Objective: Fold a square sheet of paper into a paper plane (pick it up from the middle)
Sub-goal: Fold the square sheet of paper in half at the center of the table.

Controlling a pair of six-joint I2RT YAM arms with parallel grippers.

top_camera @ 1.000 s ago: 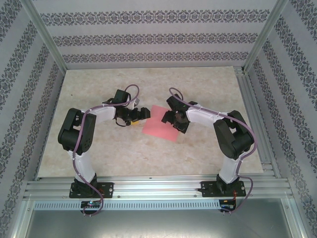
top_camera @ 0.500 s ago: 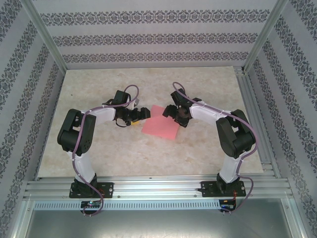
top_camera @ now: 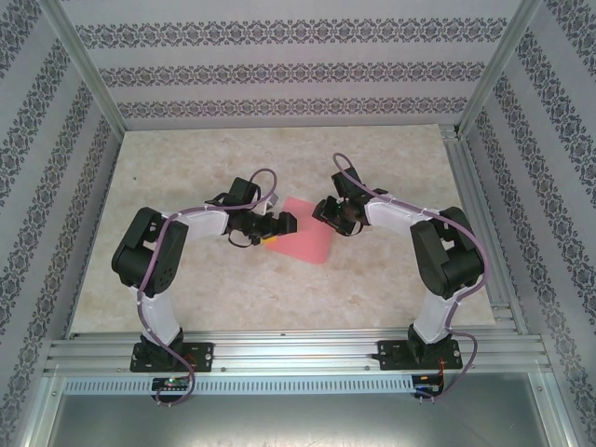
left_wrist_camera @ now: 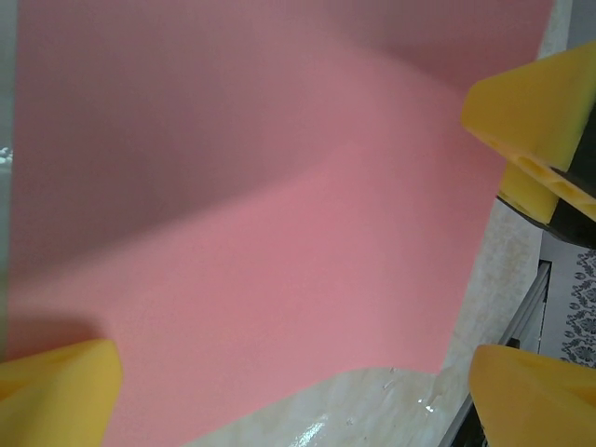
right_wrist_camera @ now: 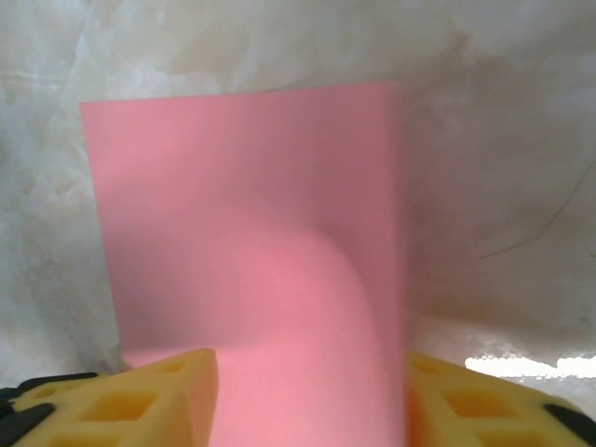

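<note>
In the top view the left claw [top_camera: 281, 223] sits at the 9 o'clock edge of the square sheet of paper [top_camera: 305, 237], its yellow pads [left_wrist_camera: 58, 391] wide apart over the pink surface. The sheet lies near the middle of the table [top_camera: 186, 168], buckled into a soft ridge. At its 2 o'clock corner the right claw [top_camera: 328, 214] straddles the edge, fingers part-way apart; whether they pinch the paper I cannot tell.

Top view bright and even; we read the light as overhead, with soft short shadows beside the arms [top_camera: 154, 265] on the table [top_camera: 186, 158]. Left wrist: a broad diagonal shadow dims the upper square sheet of paper [left_wrist_camera: 279, 307], with small glare specks on the table below. Right wrist: soft focus, near foreground blurred, white glare patch lower right.
</note>
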